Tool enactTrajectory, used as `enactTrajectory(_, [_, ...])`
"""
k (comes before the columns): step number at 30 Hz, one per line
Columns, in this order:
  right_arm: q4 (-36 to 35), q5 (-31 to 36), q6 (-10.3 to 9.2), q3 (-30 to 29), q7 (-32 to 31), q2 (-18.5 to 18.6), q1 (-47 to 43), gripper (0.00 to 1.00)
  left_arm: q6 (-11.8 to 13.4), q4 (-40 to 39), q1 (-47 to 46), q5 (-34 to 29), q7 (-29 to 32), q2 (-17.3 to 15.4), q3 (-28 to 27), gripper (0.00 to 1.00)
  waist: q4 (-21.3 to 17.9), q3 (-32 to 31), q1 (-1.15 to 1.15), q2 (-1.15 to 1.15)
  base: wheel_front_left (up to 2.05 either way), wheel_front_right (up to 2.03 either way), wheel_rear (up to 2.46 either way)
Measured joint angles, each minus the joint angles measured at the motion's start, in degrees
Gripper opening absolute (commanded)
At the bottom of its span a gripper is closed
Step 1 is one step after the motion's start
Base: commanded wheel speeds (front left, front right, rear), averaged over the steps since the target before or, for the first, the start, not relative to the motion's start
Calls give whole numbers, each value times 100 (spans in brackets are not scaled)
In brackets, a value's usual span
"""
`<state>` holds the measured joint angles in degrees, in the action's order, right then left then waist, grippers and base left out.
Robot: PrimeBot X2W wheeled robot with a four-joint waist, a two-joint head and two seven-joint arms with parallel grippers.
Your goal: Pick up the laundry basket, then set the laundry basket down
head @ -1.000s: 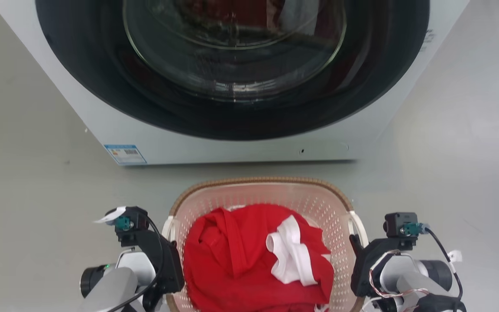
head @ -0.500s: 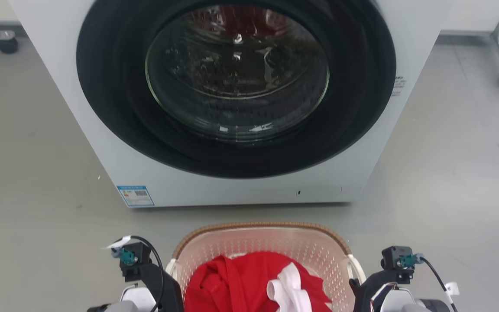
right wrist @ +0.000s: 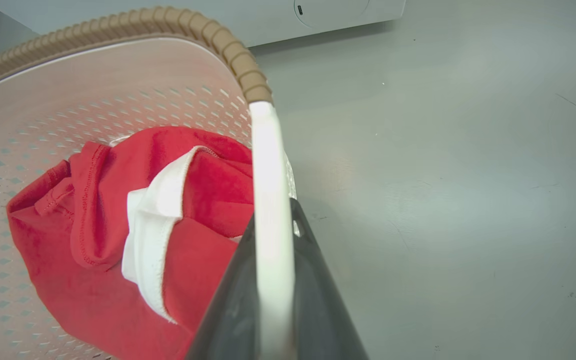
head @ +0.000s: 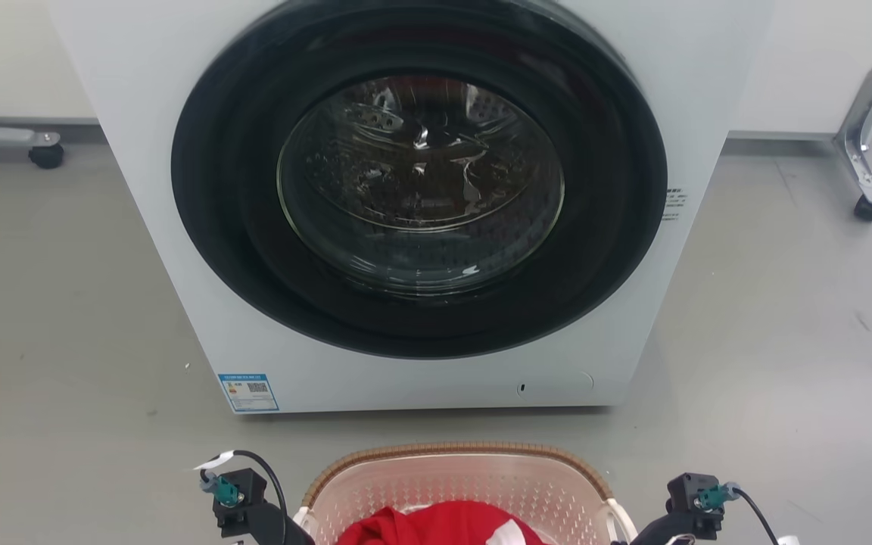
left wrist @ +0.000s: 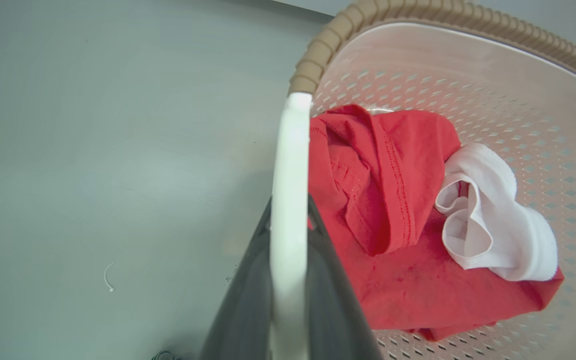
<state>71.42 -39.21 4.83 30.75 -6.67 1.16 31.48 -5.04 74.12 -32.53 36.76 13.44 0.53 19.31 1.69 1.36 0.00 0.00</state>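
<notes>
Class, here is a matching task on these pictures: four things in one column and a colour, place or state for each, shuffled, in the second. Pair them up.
Column one
1. laundry basket
2. red garment
3. washing machine
4. left gripper

Column two
A. white body, dark round door
B. closed on a white side handle
C. brown woven-look rim
D. lying inside the basket

Pairs: 1-C, 2-D, 3-A, 4-B

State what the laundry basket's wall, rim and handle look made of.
The laundry basket wall looks like thin moulded plastic, pale pink, slightly glossy, with regular punched holes. Its rim seems matte tan plastic ribbed to mimic weave, possibly cord. The handle looks smooth glossy white plastic.
</notes>
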Motion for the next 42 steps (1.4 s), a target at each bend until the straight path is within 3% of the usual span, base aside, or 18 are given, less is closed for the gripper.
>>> enactTrajectory(17, [54,-223,7,62,-292,-11,-303,0,58,1,367,209,219,10,24,0,24,-421,0,0,0,0,0])
enactTrajectory(42, [21,-474,-31,182,-436,-12,-444,0,187,-31,514,514,361,0,227,0,6,-532,0,1,0,0,0])
